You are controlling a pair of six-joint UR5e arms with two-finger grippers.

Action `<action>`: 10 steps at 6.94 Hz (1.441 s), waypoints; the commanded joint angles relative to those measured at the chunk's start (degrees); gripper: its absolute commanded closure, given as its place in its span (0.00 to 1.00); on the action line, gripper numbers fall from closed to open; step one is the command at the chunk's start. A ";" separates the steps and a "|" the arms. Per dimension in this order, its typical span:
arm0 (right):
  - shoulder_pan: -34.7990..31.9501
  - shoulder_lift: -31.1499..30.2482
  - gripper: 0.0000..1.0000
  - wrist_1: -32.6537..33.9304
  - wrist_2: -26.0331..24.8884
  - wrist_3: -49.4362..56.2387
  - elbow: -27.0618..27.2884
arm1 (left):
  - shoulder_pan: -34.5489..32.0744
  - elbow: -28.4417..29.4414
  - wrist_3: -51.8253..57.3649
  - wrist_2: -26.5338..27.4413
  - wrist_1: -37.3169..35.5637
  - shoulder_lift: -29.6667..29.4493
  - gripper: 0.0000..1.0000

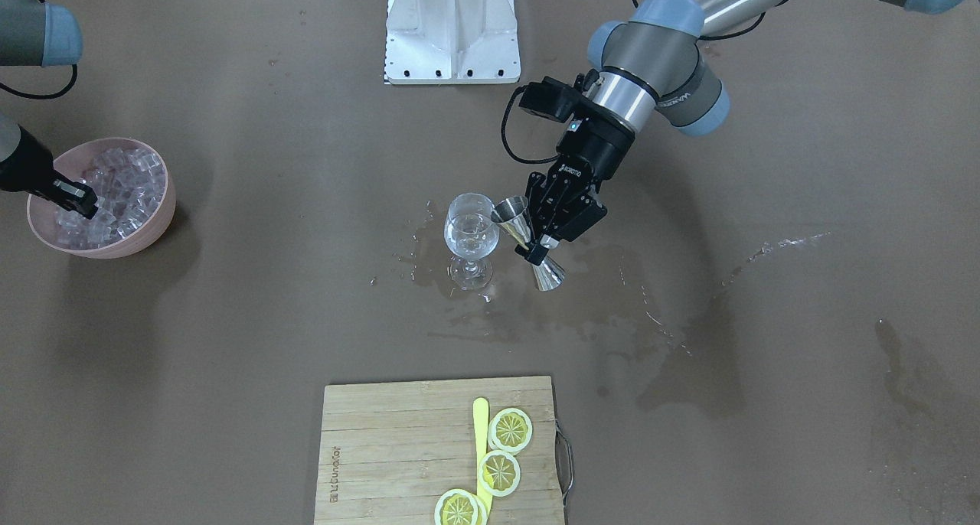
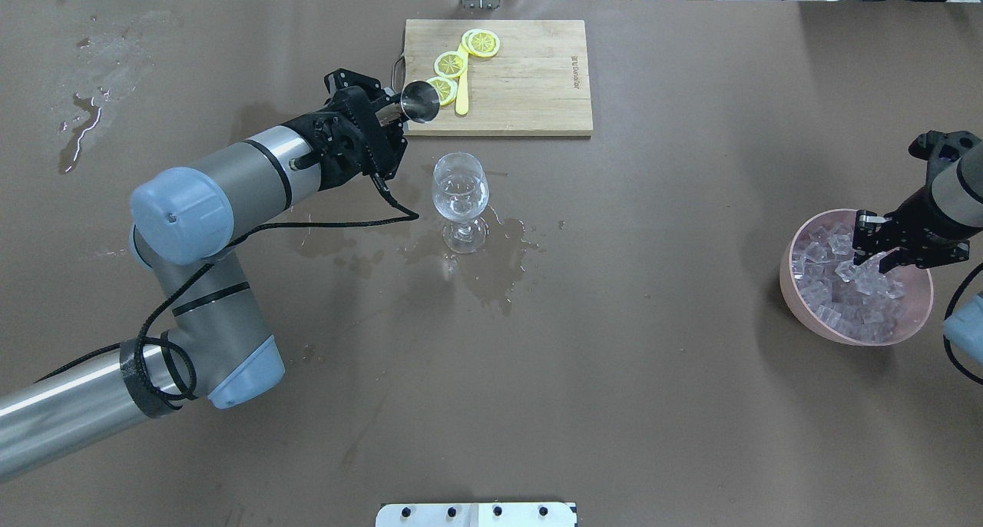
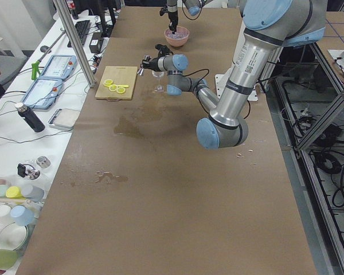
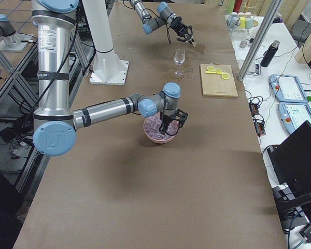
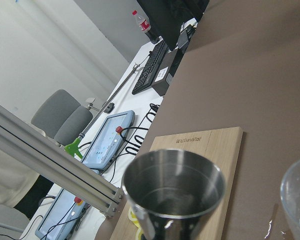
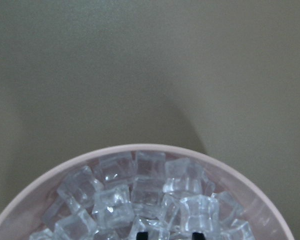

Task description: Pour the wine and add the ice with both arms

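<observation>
A clear wine glass (image 1: pixel 471 238) stands upright mid-table with a little clear wine (image 2: pixel 460 202) in its bowl. My left gripper (image 1: pixel 534 251) is shut on a steel jigger (image 1: pixel 528 242), which is tilted with its mouth at the glass rim. It also shows in the overhead view (image 2: pixel 420 101). In the left wrist view the jigger (image 5: pixel 172 190) looks nearly empty and the glass (image 5: pixel 297 200) is at the right edge. My right gripper (image 2: pixel 874 252) is open, its fingers down among the ice (image 2: pixel 845 281) in a pink bowl (image 2: pixel 799 312). The ice (image 6: pixel 140 195) fills only the lower part of the right wrist view.
A wooden cutting board (image 1: pixel 383 448) with lemon slices (image 1: pixel 511 429) and a yellow knife (image 1: pixel 481 433) lies beyond the glass. Spilled liquid (image 2: pixel 491 266) wets the brown table around the glass foot. More puddles (image 2: pixel 81 120) lie far left. A white bracket (image 1: pixel 452 31) stands at the robot's base.
</observation>
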State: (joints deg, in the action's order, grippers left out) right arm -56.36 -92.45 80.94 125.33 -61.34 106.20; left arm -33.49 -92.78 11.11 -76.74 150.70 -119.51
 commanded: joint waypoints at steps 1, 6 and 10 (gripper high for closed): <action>-0.50 0.51 0.45 0.01 0.00 0.52 -0.20 | 0.53 -0.30 1.96 2.01 -0.06 -0.11 1.00; -2.79 0.16 0.36 0.54 -0.87 3.25 -1.33 | 3.86 -1.70 8.04 8.18 -0.06 0.06 1.00; -2.44 1.21 0.45 0.63 -0.17 0.71 -0.38 | 5.19 -1.70 15.14 13.96 -0.15 0.15 1.00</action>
State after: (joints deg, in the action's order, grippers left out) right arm -58.98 -92.03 81.57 125.01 -59.48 105.58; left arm -28.45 -94.47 23.96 -64.53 150.53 -119.40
